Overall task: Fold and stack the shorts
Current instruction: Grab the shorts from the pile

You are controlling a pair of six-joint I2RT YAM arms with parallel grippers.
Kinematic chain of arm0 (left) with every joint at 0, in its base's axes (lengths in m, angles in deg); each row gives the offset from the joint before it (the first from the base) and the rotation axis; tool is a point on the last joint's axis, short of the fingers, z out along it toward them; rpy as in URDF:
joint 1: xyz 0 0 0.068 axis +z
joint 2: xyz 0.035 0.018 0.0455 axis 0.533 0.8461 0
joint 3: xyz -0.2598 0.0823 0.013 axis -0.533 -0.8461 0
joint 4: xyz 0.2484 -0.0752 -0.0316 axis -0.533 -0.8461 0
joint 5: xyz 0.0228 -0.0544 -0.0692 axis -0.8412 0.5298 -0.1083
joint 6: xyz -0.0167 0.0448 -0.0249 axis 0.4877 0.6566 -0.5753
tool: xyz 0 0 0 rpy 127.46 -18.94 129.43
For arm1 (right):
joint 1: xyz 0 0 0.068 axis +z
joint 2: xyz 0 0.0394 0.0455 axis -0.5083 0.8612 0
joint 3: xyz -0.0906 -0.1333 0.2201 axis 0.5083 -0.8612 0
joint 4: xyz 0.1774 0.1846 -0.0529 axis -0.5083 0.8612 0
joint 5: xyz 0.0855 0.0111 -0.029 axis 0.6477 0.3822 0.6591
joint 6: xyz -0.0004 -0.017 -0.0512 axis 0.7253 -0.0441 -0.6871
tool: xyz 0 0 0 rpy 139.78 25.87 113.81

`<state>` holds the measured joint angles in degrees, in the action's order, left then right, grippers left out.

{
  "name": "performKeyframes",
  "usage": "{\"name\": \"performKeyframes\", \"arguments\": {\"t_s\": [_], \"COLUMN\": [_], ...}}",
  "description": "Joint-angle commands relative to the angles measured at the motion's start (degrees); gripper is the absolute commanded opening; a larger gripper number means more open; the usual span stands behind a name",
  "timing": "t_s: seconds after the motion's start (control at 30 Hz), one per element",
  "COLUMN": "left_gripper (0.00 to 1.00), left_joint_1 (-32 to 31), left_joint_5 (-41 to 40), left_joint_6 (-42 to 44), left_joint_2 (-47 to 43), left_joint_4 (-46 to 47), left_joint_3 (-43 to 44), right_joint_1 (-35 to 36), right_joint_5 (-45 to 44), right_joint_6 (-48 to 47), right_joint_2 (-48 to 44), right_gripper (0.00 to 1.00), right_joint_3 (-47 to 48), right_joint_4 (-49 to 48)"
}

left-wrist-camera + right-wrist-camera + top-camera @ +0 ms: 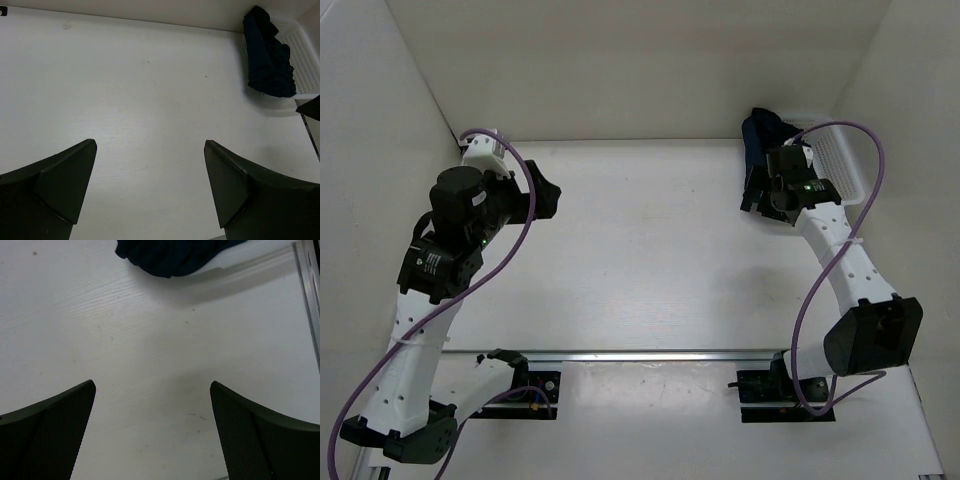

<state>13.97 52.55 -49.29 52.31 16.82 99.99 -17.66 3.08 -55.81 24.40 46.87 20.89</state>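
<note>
We see the shorts (761, 132) bunched in a dark heap at the far right corner of the table (650, 260), hanging over the left edge of the basket (842, 160) and reaching down to the tabletop. The right gripper (152, 385) hovers just beside them, its jaws spread wide with nothing between (only bare table beneath). The left gripper (150, 145), well apart at the far left, is likewise spread and holds nothing

We see the soft navy cloth shorts (170, 255) cut off by the right wrist view's top edge, and the white mesh basket (842, 158) partly behind the right arm (835, 250).
</note>
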Motion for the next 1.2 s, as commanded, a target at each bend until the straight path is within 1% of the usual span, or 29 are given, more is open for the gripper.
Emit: {"name": "performKeyframes", "arguments": {"t_s": [0.0,0.1,0.17,0.23,0.33,0.43,0.47,0.5,0.53,0.57,0.6,0.63,0.67,0.7,0.73,0.77,0.8,0.83,0.87,0.9,0.93,1.03,1.07,1.17], "left_gripper": [1.0,1.0,1.0,1.0,1.0,1.0,1.0,1.0,1.0,1.0,1.0,1.0,1.0,1.0,1.0,1.0,1.0,1.0,1.0,1.0,1.0,1.0,1.0,1.0], "left_joint_1": [-0.31,-0.31,-0.31,-0.31,-0.31,-0.31,-0.31,-0.31,-0.31,-0.31,-0.31,-0.31,-0.31,-0.31,-0.31,-0.31,-0.31,-0.31,-0.31,-0.31,-0.31,-0.31,-0.31,-0.31], "left_joint_5": [-2.57,-1.96,-3.97,-5.64,-5.12,-4.42,-4.42,-3.63,-3.63,-3.63,-3.63,-3.63,-3.63,-3.63,-3.63,-3.63,-3.63,-3.63,-3.63,-3.63,-5.28,-6.87,-7.83,-9.68], "left_joint_6": [-1.73,-2.26,-2.79,-3.32,-2.53,-2.0,-2.0,-2.0,-2.0,-1.48,-1.47,-1.47,-1.47,-1.47,-1.47,-1.47,-1.47,-1.47,-1.47,-1.47,-1.47,-1.47,-1.47,-0.07], "left_joint_2": [0.76,2.16,2.79,3.31,3.31,4.36,4.37,4.98,5.77,6.3,7.26,7.79,8.32,8.84,9.46,10.77,11.48,12.1,12.71,13.94,14.56,16.49,17.02,18.86], "left_joint_4": [0.32,0.32,0.32,0.32,0.32,0.32,0.32,0.32,0.32,0.32,0.32,0.32,0.32,0.32,0.32,0.32,0.32,0.32,0.32,0.32,0.32,0.32,-0.21,-0.21], "left_joint_3": [0.31,0.84,0.84,0.84,0.84,0.84,0.84,0.84,0.84,0.84,0.84,1.54,1.54,2.07,2.07,2.07,2.07,2.59,2.6,2.6,2.6,3.12,3.13,4.35], "right_joint_1": [-0.32,-0.84,-1.63,-3.64,-6.72,-8.57,-9.1,-9.11,-10.85,-11.91,-13.57,-14.2,-14.9,-16.3,-17.01,-17.8,-19.2,-19.82,-20.44,-21.23,-21.23,-21.23,-21.23,-22.46], "right_joint_5": [-3.77,-7.03,-8.36,-7.58,-5.12,-3.79,-2.4,-2.91,-2.91,-1.69,0.32,1.47,2.35,3.67,4.9,7.52,8.94,10.08,10.79,10.8,9.41,9.39,10.09,13.6], "right_joint_6": [0.94,2.08,2.08,2.7,2.7,-0.36,-0.9,-0.9,-0.38,0.41,0.41,0.41,0.41,0.41,0.94,1.46,1.47,2.08,2.61,3.13,3.92,3.93,3.93,6.47], "right_joint_2": [-4.32,-6.17,-6.17,-6.17,-4.16,-0.56,2.32,4.09,5.76,9.52,11.56,13.75,18.48,21.05,23.59,28.75,31.24,33.7,36.34,41.5,44.07,54.0,58.38,64.03], "right_gripper": [1.0,1.0,1.0,1.0,1.0,1.0,1.0,1.0,1.0,1.0,1.0,1.0,1.0,1.0,1.0,1.0,1.0,1.0,1.0,0.99,0.99,1.0,1.0,0.98], "right_joint_3": [-2.35,-3.14,-2.36,-0.95,2.56,8.8,10.99,15.45,17.58,19.87,24.24,26.55,28.92,31.29,36.36,38.76,41.13,45.6,47.9,50.45,55.7,62.93,66.96,69.02], "right_joint_4": [0.15,0.15,0.68,0.68,-0.45,-2.3,-2.31,-2.31,-2.31,-1.7,-1.17,-0.47,0.15,0.68,1.29,1.91,2.43,2.44,2.44,2.96,3.49,3.49,3.49,1.31]}}
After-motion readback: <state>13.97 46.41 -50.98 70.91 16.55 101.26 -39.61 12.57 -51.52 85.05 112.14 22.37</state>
